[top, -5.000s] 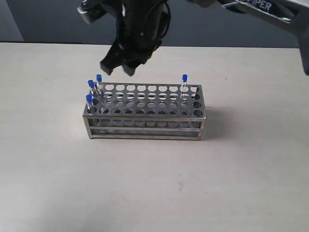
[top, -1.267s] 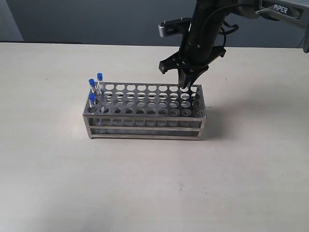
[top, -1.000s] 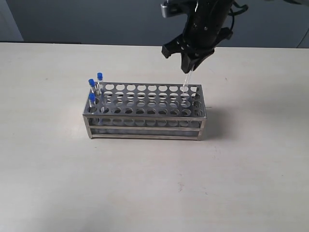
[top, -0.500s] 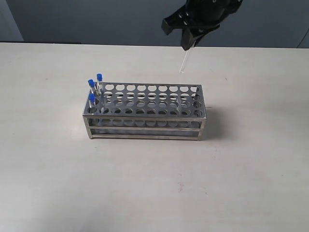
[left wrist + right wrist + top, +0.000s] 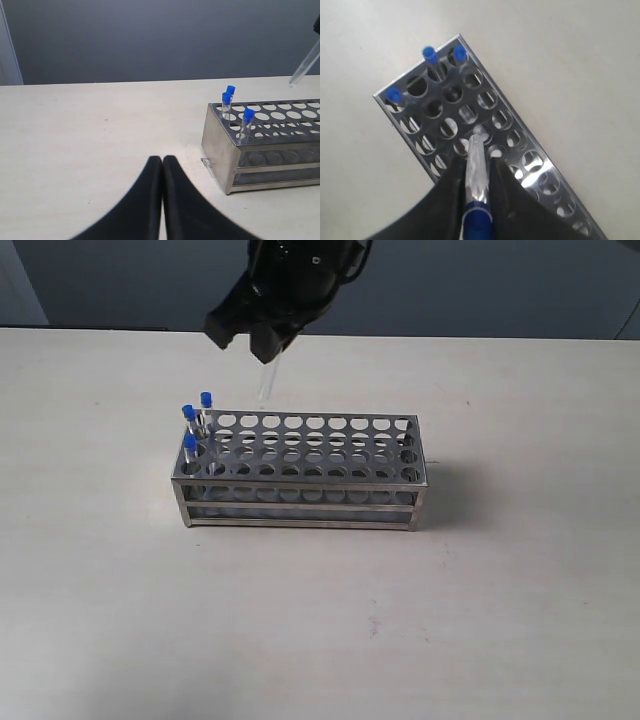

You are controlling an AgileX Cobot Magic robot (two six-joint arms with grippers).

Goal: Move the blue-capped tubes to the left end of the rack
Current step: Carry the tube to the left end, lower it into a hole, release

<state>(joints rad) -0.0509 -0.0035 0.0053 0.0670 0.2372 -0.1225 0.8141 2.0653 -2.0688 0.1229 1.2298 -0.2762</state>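
Observation:
The grey metal rack (image 5: pixel 300 478) stands mid-table. Three blue-capped tubes (image 5: pixel 189 413) stand upright in holes at its left end. My right gripper (image 5: pixel 258 338) hangs above the rack's back left part, shut on the fourth blue-capped tube (image 5: pixel 266 382), which hangs clear of the holes. In the right wrist view the right gripper (image 5: pixel 476 167) pinches that tube (image 5: pixel 475 165) just below its blue cap (image 5: pixel 479 223), over the rack (image 5: pixel 522 131). My left gripper (image 5: pixel 162 159) is shut and empty, well above the table, well short of the rack (image 5: pixel 220 150). It does not show in the exterior view.
The beige table (image 5: pixel 120 590) lies bare around the rack. A dark wall runs behind the table's far edge (image 5: pixel 500 337). The rack's other holes (image 5: pixel 315 445) hold no tubes.
My right gripper lifted the tube out of the rack's right end, then carried it up and leftward to above the left part. The three tubes at the left end stayed put.

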